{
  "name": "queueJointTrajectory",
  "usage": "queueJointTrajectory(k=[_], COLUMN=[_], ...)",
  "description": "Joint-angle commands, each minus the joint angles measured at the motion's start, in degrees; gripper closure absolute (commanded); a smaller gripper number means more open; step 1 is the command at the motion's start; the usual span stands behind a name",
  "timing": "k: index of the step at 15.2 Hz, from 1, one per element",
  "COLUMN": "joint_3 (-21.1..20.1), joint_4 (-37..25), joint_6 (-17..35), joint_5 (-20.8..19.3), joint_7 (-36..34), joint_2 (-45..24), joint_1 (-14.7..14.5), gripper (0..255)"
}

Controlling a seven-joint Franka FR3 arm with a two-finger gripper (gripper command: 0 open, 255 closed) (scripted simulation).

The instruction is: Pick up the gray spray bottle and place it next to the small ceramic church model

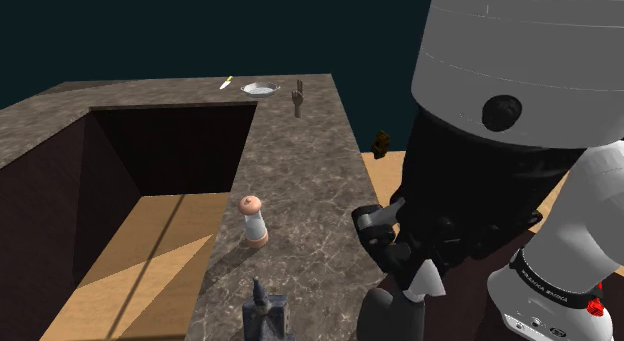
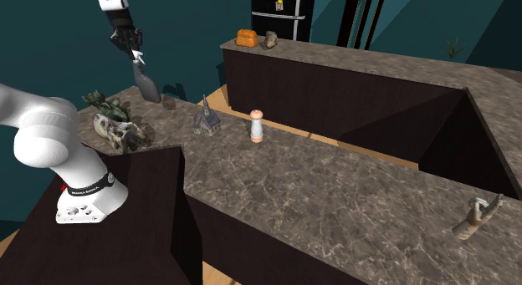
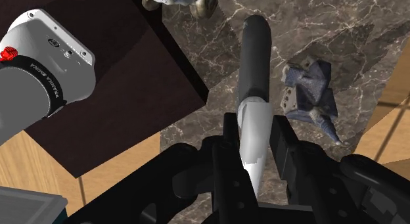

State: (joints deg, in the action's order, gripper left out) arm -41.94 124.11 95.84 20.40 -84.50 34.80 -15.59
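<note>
Plainly, a slim spray bottle (image 3: pixel 255 65) is clasped between the two black fingers (image 3: pixel 230 134) of the gripper (image 3: pixel 255 138). The fingers are set narrowly apart and are pressed against the bottle's white, tapered top from both sides. The smooth, dark gray, round-ended cylinder of its body is pointed away from the hand.

In the second exterior view the bottle is seen lifted clear of the counter (image 2: pixel 335 191), its body slanted downward beneath the hand. The counter is topped with brown-grey marbled stone crossed by pale veins, and its sides are faced in dark brown panels.

A small blue-grey church model (image 2: pixel 205 120), given a steep roof and a pointed spire, is stood on the stone. It is placed to the second exterior view's right of the held bottle, apart from it and lower. Near the church, on its far side from the bottle, a white shaker (image 2: pixel 257 126) with a salmon cap and base is set upright. A lumpy greenish-grey sculpture (image 2: pixel 115 123) is placed at the counter's end, below the bottle. A jointed wooden hand (image 2: pixel 477 218) is stood well apart, towards that view's right edge.
</note>
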Motion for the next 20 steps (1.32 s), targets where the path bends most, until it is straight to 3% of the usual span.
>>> queueJointTrajectory(k=[1,20], joint_3=[-0.38,-6.1], joint_4=[1.8,14.18], joint_6=[1.67,16.38], joint_5=[0.37,3.28], joint_7=[0.2,0.4], joint_2=[0.19,-1.81], joint_1=[-0.16,-0.37], gripper=[255,255])
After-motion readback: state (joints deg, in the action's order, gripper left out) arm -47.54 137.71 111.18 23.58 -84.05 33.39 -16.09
